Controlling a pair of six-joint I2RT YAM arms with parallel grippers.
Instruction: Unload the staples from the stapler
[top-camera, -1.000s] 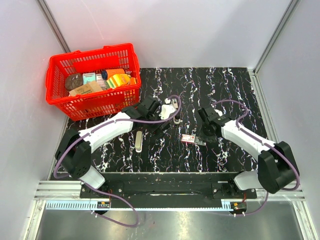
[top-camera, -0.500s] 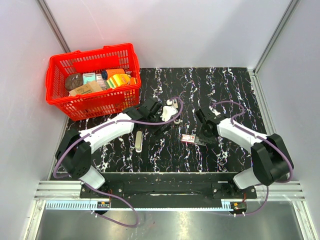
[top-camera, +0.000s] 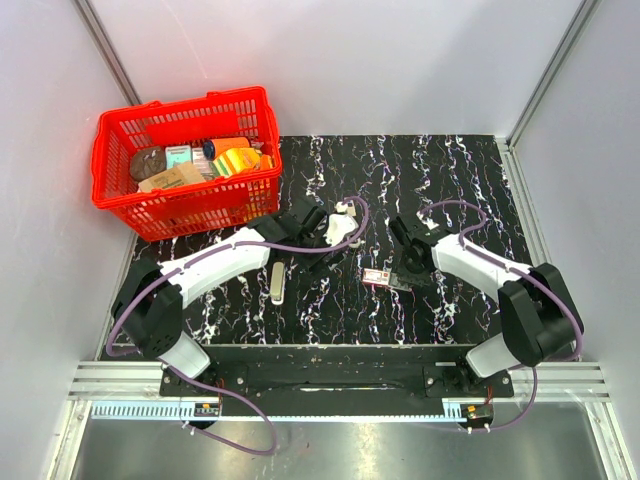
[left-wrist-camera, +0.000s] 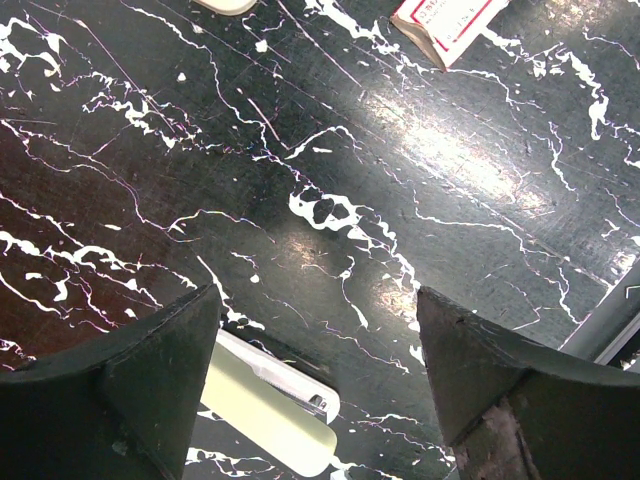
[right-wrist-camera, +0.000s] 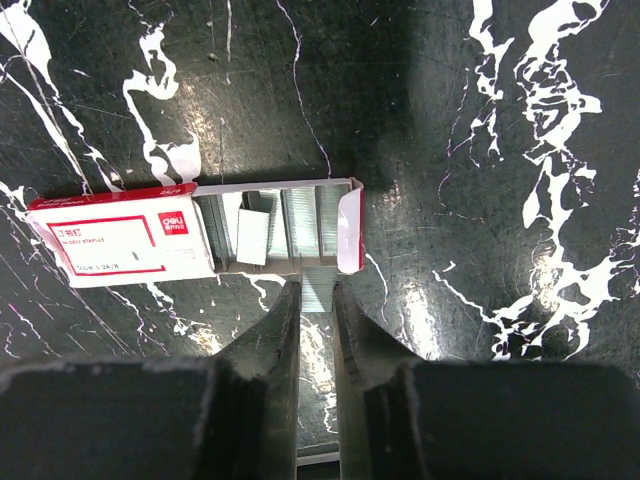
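The black, white-veined surface (top-camera: 450, 180) fills the middle of the overhead view. Only that view shows the red basket (top-camera: 190, 208) of small packages at the far left corner and both arms reaching in from the near edge. The left arm (top-camera: 215, 258) bends across toward the middle. The right arm (top-camera: 480, 268) folds inward so that its claw sits at the staple box (top-camera: 383, 277), right of centre. From above, neither claw's opening can be read, but the wrist cameras show it. The left claw (left-wrist-camera: 315, 300) stands wide, its two dark fingers (left-wrist-camera: 130, 390) far apart above the surface and holding nothing. The right claw (right-wrist-camera: 316, 300) is narrow, its tips pressed to either side of a short grey strip of staples (right-wrist-camera: 318, 280) that juts from the edge of the box's open tray. That close view also shows what the overhead one blurs: the red-and-white sleeve sits at the left, and more grey strips lie in the tray. The stapler (top-camera: 277, 283) lies flat on the surface left of centre, well apart from the box, its length pointing toward the near edge, and neither claw touches it. From above it is a slim cream bar. In the left wrist view the stapler (left-wrist-camera: 270, 410) shows one end low between the fingers, with a pale cream top, a whiter rim and a bit of bright metal at the tip.
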